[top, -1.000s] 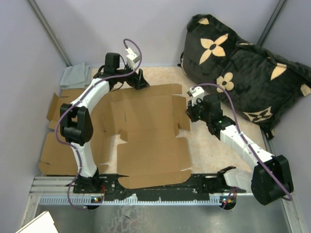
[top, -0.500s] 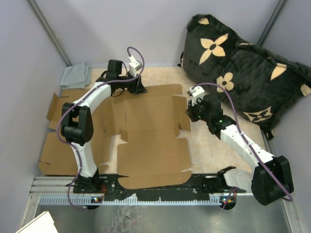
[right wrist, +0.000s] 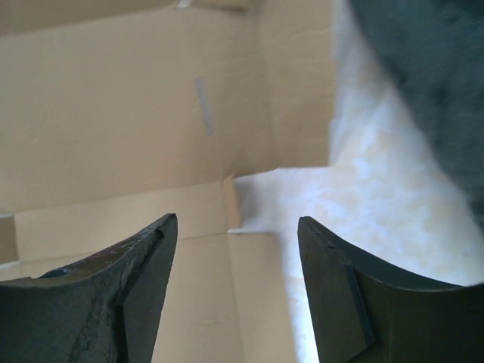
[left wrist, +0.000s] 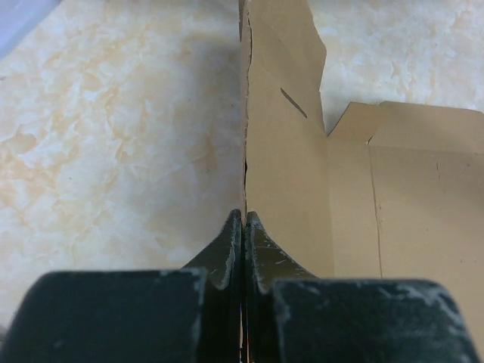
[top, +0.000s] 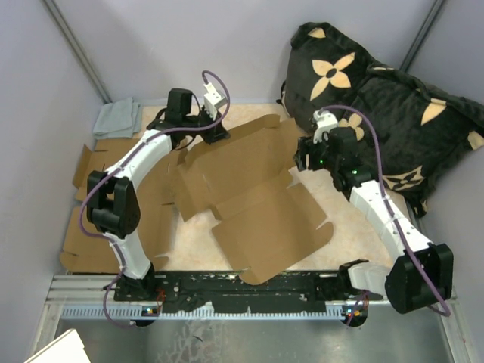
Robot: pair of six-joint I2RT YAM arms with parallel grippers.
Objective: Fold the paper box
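Now my left gripper is pinched tight on the far edge of the flat cardboard box; the thin edge runs straight out from between my closed fingers. The box sprawls unfolded and askew across the middle of the table. My right gripper hangs with its jaws apart, holding nothing, over the box's far right corner, beside the black cushion.

A: At the left pincer, how deep does the box edge go?
B: Cannot tell. It vanishes between the pressed fingers, and the sheet runs off frame on the pincer's right.
A: And the right pincer?
B: The cushion to its upper right is blurred and cropped.
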